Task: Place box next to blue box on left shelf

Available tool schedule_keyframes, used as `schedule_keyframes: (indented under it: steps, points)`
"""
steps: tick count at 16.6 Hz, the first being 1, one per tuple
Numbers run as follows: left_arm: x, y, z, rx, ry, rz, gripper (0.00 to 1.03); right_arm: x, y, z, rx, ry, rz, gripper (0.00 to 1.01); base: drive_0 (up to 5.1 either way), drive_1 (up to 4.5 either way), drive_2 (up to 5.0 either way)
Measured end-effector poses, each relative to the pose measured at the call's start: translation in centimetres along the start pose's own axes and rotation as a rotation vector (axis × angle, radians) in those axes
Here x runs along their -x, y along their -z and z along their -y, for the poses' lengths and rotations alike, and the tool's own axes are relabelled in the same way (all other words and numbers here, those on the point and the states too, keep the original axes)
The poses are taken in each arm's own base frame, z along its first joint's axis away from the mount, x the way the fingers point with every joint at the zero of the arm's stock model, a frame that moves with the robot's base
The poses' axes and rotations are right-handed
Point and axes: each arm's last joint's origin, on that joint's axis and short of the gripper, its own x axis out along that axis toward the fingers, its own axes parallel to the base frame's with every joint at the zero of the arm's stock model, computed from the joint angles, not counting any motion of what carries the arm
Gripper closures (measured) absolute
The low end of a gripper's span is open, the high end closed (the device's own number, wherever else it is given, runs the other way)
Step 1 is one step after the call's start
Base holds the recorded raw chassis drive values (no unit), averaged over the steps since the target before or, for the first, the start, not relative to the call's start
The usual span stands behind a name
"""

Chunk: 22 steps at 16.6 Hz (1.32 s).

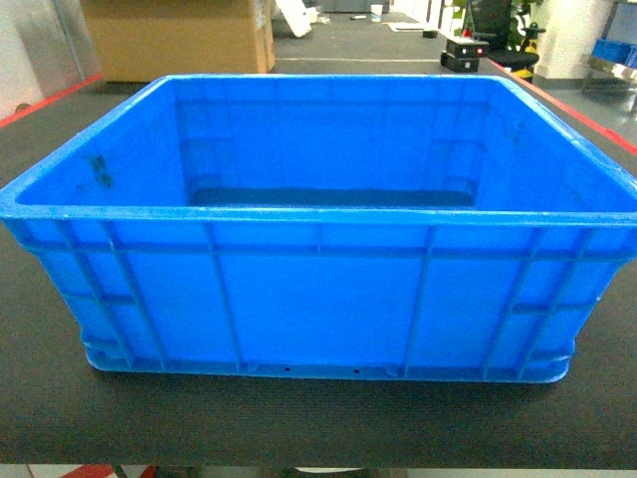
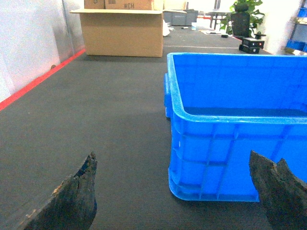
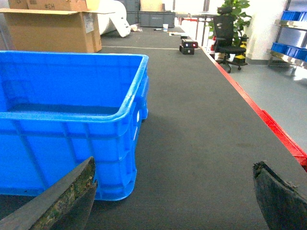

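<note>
The box [image 1: 318,299] is a big bright-blue open-topped crate with a thick rim and ribbed walls, standing empty on the dark mat right in front of me. In the left wrist view its near left corner [image 2: 192,163] shows between the worn fingers; my left gripper [image 2: 172,165] is open, short of the crate and holding nothing. In the right wrist view the crate's near right corner [image 3: 120,158] sits by the left finger; my right gripper [image 3: 175,167] is open over bare mat. Neither gripper shows in the head view. The left shelf and its blue box are out of view.
A brown cardboard box [image 1: 179,38] stands behind the crate at the back left. Red tape [image 3: 278,132] edges the dark mat on both sides. A small black device [image 3: 188,47], an office chair [image 3: 229,40] and a plant stand at the far right; shelving with blue bins [image 3: 290,48] lies beyond.
</note>
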Motion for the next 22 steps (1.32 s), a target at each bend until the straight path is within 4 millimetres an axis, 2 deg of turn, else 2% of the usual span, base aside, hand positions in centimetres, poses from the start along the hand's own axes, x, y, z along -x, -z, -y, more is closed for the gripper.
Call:
schedule_keyframes:
  steps: [3, 4, 5, 7, 9, 11, 13, 14, 15, 18, 20, 22]
  points:
    - [0.0, 0.1, 0.0, -0.003, -0.011, -0.011, 0.05, 0.0, 0.0, 0.0, 0.000, 0.000, -0.001, 0.03, 0.0, 0.00, 0.0]
    - [-0.2, 0.4, 0.3, -0.028, -0.131, -0.123, 0.05, -0.2, 0.6, 0.1, -0.007, -0.044, -0.164, 0.03, 0.0, 0.00, 0.0]
    - [-0.3, 0.4, 0.1, -0.033, -0.233, -0.134, 0.05, -0.3, 0.6, 0.3, -0.021, -0.047, -0.179, 0.03, 0.0, 0.00, 0.0]
    - [-0.8, -0.6, 0.1, -0.024, -0.249, -0.105, 0.05, -0.5, -1.7, 0.3, -0.046, -0.052, -0.114, 0.03, 0.0, 0.00, 0.0]
    - [-2.2, -3.0, -0.1, -0.023, -0.232, -0.039, 0.05, -1.7, -4.7, 0.3, -0.061, -0.051, -0.083, 0.03, 0.0, 0.00, 0.0]
    - [-5.8, -6.7, -0.3, -0.007, -0.204, 0.000, 0.05, -4.8, -8.1, -0.6, -0.065, -0.056, -0.115, 0.03, 0.0, 0.00, 0.0]
    - [-10.1, -8.5, 0.7, 0.015, -0.117, -0.062, 0.05, -9.5, -10.3, -1.7, -0.057, -0.038, -0.152, 0.03, 0.0, 0.00, 0.0]
    - [-12.1, -8.6, 0.9, 0.025, -0.109, -0.128, 0.05, -11.7, -10.6, -2.4, -0.048, -0.041, -0.188, 0.03, 0.0, 0.00, 0.0]
    - [-14.4, -8.7, 1.1, 0.033, -0.108, -0.179, 0.05, -14.2, -10.4, -3.3, -0.037, -0.056, -0.246, 0.03, 0.0, 0.00, 0.0]
    - [-19.5, -8.9, 1.4, 0.038, -0.102, -0.233, 0.05, -20.2, -9.2, -4.4, -0.021, -0.030, -0.329, 0.03, 0.0, 0.00, 0.0]
    - [-21.3, -7.8, 2.0, 0.028, -0.085, -0.305, 0.05, -22.4, -7.4, -4.7, -0.026, -0.023, -0.398, 0.03, 0.0, 0.00, 0.0]
    - [-22.5, -6.8, 2.3, 0.022, -0.079, -0.367, 0.05, -23.7, -5.9, -4.8, -0.042, -0.025, -0.460, 0.03, 0.0, 0.00, 0.0]
